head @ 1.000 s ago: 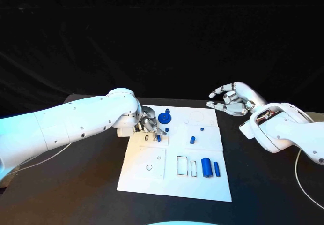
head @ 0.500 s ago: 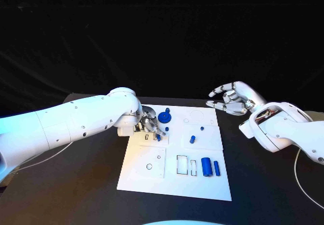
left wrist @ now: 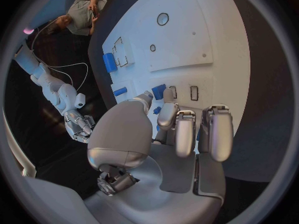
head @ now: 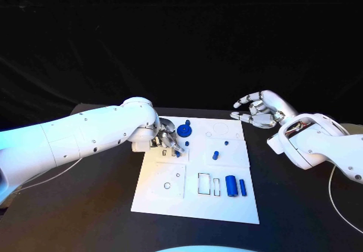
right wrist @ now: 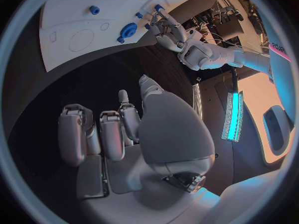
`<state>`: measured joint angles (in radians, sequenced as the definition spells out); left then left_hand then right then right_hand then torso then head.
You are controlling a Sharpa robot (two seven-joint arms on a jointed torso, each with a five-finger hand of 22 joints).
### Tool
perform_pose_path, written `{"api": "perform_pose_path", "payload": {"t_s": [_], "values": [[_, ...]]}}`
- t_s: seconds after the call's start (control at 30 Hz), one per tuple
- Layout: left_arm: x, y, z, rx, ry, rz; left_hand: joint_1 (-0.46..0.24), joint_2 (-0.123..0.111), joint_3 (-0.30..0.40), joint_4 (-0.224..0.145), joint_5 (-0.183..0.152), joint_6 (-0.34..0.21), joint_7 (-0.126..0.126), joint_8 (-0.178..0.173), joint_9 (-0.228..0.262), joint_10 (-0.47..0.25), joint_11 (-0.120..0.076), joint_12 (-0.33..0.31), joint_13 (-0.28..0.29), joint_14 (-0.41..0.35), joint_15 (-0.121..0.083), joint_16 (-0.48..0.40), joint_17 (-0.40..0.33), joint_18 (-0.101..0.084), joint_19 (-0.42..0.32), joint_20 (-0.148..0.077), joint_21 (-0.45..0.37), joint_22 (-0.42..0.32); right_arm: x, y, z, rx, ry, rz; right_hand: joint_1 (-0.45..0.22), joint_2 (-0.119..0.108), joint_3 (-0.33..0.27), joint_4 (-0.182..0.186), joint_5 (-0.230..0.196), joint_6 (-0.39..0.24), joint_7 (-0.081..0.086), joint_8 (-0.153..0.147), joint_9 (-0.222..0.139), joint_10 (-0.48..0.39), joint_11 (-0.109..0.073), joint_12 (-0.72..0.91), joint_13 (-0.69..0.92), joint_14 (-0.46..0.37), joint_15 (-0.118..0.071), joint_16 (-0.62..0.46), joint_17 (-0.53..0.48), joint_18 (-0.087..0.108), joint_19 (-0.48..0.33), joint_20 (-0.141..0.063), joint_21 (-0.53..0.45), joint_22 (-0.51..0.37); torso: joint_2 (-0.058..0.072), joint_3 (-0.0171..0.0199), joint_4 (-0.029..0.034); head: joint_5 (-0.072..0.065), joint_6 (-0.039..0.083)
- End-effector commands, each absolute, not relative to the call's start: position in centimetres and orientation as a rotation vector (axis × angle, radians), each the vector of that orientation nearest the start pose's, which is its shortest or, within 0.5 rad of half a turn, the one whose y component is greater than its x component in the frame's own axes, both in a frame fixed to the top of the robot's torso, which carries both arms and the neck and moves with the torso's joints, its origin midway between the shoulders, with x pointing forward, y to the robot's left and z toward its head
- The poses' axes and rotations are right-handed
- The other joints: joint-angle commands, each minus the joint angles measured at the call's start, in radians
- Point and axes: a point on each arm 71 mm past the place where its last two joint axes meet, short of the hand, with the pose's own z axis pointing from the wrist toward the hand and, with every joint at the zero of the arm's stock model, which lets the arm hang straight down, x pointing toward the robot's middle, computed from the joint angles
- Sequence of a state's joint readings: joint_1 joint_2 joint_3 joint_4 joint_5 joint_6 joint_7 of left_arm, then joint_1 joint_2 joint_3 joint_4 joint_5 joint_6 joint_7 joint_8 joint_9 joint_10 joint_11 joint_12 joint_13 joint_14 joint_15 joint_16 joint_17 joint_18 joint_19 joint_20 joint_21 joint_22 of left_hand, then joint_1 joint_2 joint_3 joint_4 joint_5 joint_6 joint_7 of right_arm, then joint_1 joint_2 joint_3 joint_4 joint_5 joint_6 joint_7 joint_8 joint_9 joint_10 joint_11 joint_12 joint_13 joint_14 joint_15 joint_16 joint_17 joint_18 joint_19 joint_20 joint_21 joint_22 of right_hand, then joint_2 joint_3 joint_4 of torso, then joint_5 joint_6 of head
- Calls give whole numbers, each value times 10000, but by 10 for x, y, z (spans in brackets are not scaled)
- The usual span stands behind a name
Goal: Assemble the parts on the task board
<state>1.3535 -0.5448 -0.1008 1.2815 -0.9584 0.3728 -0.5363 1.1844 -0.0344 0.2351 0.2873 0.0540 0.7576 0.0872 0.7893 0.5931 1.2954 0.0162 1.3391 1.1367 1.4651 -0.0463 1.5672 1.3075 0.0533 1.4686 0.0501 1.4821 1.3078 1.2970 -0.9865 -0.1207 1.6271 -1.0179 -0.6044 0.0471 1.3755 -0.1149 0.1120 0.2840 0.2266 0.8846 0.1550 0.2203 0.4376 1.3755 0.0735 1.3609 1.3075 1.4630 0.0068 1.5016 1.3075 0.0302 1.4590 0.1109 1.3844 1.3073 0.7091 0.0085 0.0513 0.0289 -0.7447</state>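
You have the white task board (head: 170, 202) lying flat on the black table, its surface marked with outlined recesses and small holes. Near its far edge sits a round blue gear-like part (head: 184, 131). A small blue part (head: 177, 153) stands at the left hand's fingers (head: 171, 142), though you cannot tell whether they hold it. Toward the middle stand a short blue peg (head: 215, 155) and a tiny one (head: 226, 143). At the near edge, a thick blue cylinder (head: 231, 187) and a thinner one (head: 243, 188) lie side by side.
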Motion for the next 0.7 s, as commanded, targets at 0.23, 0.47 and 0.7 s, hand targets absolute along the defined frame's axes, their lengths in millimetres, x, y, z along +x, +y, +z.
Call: {"api": "perform_pose_path", "payload": {"t_s": [0.23,0.47,0.7], "values": [[519,127,-193,336,25072,-4386,192,-74,321,0,10,-20,8,-91,46,-61,-12,-62,19,1057,-10,35,2633,-127,202,-34,48,606,473,-249,-145,2520,14444,8373,3,-93,54,9,60,-77,16,47,10,-54,-3,-57,454,533,-67,-72,356,201,-55,-44,-28,1359,3,6,-8,-6,-20],[520,127,-193,322,25069,-4368,206,-124,507,6,9,-4,7,-116,71,-60,-14,-64,22,1057,-11,35,2633,-129,206,-34,52,618,473,-249,-145,2521,14451,8371,3,-93,54,9,60,-77,16,47,10,-54,-3,-57,454,533,-67,-72,356,201,-55,-44,-28,1359,6,3,-8,-14,-6],[521,128,-194,335,25114,-4335,233,-211,863,0,12,8,5,-164,114,-89,-16,-96,-13,1057,-12,35,2633,-128,203,-35,51,620,473,-249,-145,2520,14466,8373,-3,-91,60,13,69,-76,15,55,11,-48,-4,-54,456,532,-69,-77,349,201,-54,-45,-31,1357,5,7,-6,-21,-11]]}}
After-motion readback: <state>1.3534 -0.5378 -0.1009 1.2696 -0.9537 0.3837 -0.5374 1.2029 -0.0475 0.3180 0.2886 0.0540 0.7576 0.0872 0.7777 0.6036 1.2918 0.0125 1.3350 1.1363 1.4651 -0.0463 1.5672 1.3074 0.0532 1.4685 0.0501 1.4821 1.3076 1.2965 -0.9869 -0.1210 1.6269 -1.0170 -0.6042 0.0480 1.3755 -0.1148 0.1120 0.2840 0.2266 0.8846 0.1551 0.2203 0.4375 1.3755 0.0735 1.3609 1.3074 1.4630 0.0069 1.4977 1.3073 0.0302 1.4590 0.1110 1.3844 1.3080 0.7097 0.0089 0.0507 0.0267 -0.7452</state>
